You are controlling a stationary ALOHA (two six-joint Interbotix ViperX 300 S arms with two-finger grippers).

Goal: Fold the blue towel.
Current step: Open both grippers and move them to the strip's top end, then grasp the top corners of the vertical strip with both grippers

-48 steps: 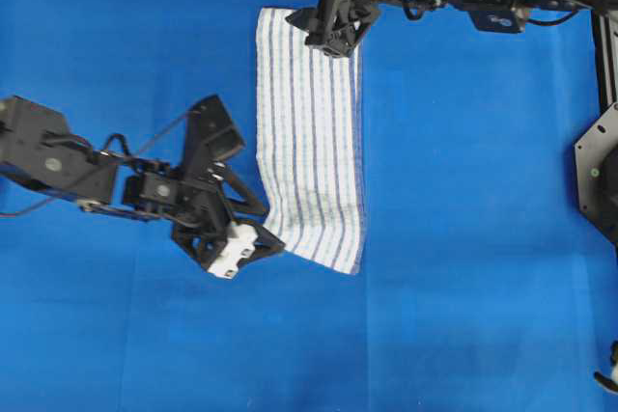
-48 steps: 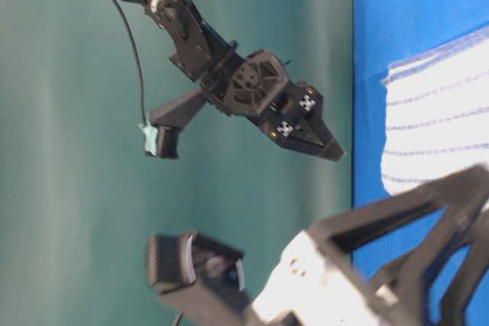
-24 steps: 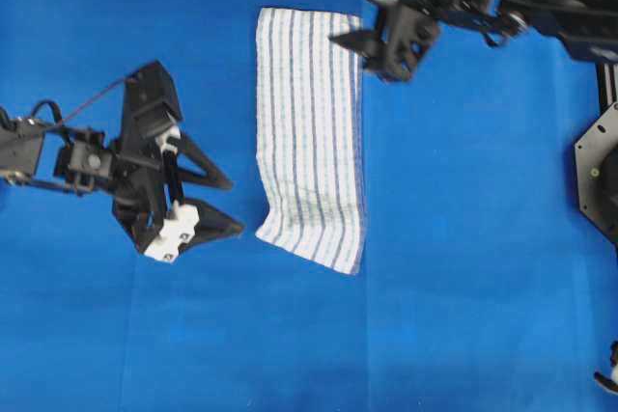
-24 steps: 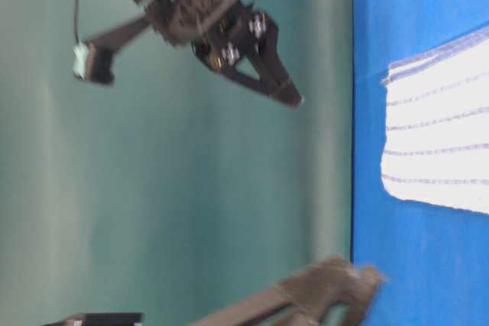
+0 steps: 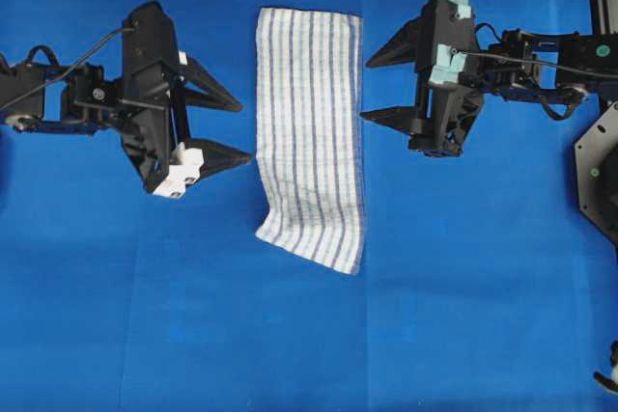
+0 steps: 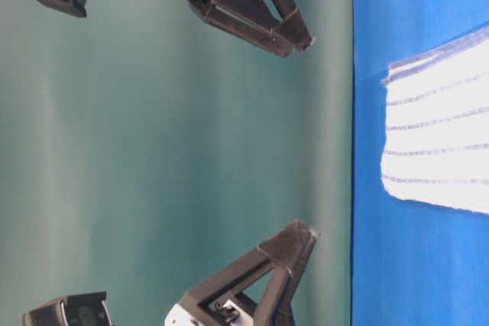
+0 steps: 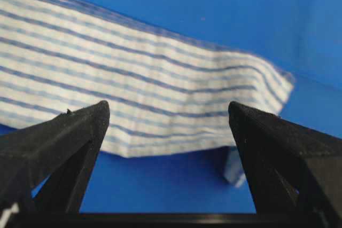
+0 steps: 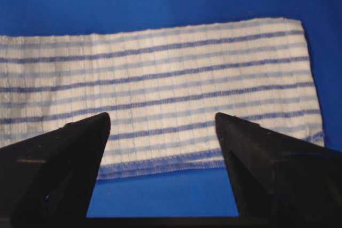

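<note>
The white, blue-striped towel (image 5: 310, 132) lies as a long folded strip on the blue table cover (image 5: 463, 315). The left gripper (image 5: 232, 127) and right gripper (image 5: 379, 87) flank it, jaws spread, holding nothing.

A bench (image 5: 483, 315) fills the whole overhead view, covered edge to edge by a plain, saturated blue covering (image 5: 193, 335). Faint straight creases cross the covering, one running top to bottom near the middle. Light falls evenly on it, with only soft shadows. At the right border of the overhead view a dark metal frame (image 5: 603, 7) runs down the bench's side, with a black plate (image 5: 599, 176) full of small holes below it. In the table-level view, which is turned on its side, a smooth dull green wall (image 6: 153, 150) stands behind the bench edge, lit in soft vertical bands.
</note>
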